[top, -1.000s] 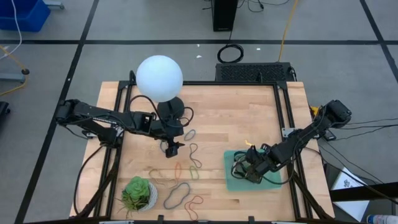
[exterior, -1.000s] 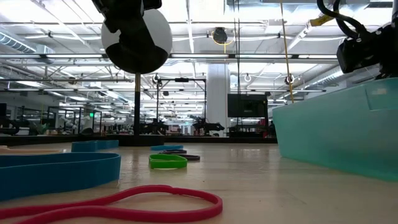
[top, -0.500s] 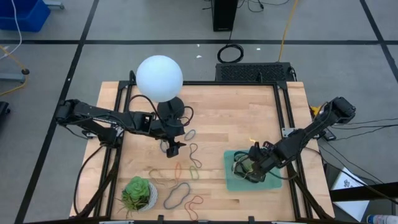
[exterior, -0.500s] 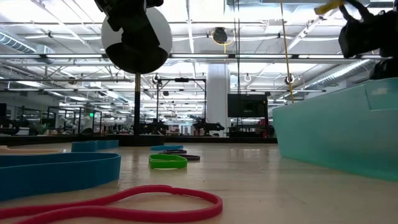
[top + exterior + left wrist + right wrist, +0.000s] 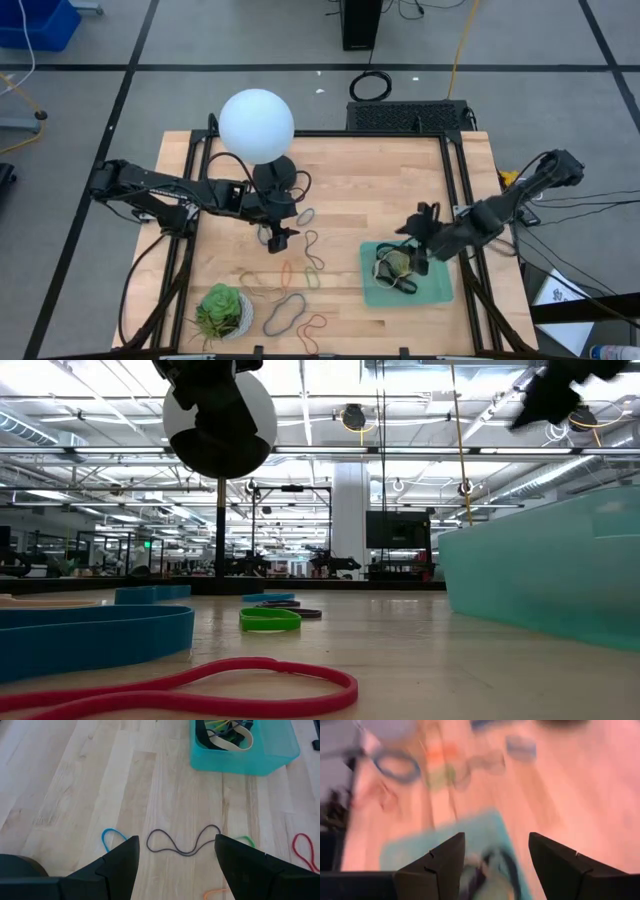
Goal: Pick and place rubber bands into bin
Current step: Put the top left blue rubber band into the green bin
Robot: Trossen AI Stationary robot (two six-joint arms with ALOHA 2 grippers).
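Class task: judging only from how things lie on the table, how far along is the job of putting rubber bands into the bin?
Done: the bin already holds a tangle of bands. In hand: nothing; the right gripper is open and empty above the bin's edge, and the left gripper hangs open over a dark band. Left: several loose rubber bands lie on the table near the potted succulent.

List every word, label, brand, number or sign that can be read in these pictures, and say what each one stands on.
None can be read.
The bin, the wooden table and the rubber bands carry no print.
The white globe and the potted succulent bear no marking.
The green lit sign far back in the room is too small to read.
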